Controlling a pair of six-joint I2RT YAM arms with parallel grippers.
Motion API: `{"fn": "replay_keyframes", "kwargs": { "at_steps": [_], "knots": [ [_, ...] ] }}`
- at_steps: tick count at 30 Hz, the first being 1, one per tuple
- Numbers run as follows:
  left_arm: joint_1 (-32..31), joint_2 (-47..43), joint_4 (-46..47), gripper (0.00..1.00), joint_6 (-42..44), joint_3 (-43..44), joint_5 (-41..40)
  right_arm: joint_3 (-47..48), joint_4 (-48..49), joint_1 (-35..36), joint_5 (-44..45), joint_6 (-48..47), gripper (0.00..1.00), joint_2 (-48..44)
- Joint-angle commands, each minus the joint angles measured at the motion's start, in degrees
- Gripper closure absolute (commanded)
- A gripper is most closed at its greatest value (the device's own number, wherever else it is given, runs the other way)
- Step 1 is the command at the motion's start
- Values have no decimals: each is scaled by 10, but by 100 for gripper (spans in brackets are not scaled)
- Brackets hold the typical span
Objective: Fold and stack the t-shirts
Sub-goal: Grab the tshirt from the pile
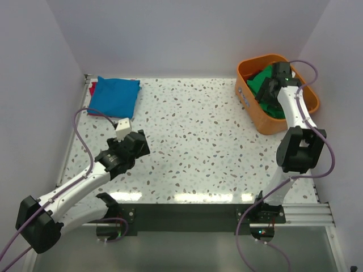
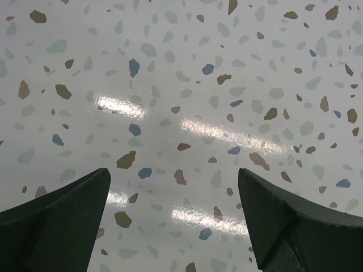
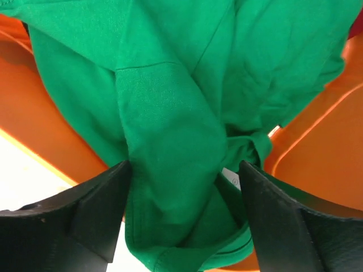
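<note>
The soft, limp green t-shirt (image 3: 170,113) in the far-right orange tub (image 1: 256,119) is best pinched at the ridge straddled by the released right gripper (image 3: 184,170).

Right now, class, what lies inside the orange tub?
A bright green t-shirt, crumpled, fills the orange tub; the right gripper is down in it, open, straddling a fold. The shirt covers most of the tub's floor, but a bit of dark red cloth shows beside it.
</note>
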Motion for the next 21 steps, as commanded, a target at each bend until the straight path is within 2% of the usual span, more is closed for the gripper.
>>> {"fn": "replay_keyframes", "kwargs": {
  "at_steps": [1,3,4,7,8,14,17,21],
  "knots": [
    [1,3,-15,0,-19,7,-30,-17,-10,-5,-66,24,26,-15],
    [1,2,-24,0,-29,9,-37,-24,0,-9,-76,31,36,-13],
    [1,-1,-26,0,-30,10,-38,-27,4,-11,-84,40,56,-13],
    [1,-10,-26,0,-33,6,-39,-31,23,-18,-92,54,83,-22],
    [1,-11,-27,0,-33,7,-40,-32,33,-21,-96,57,98,-27],
    [1,-18,-29,0,-34,10,-37,-6,88,-25,-109,44,100,-98],
    [1,-21,-28,0,-35,10,-32,33,123,-25,-147,16,100,-140],
    [1,-29,-27,0,-37,10,-18,135,139,-21,-280,7,100,-174]
  ]
}}
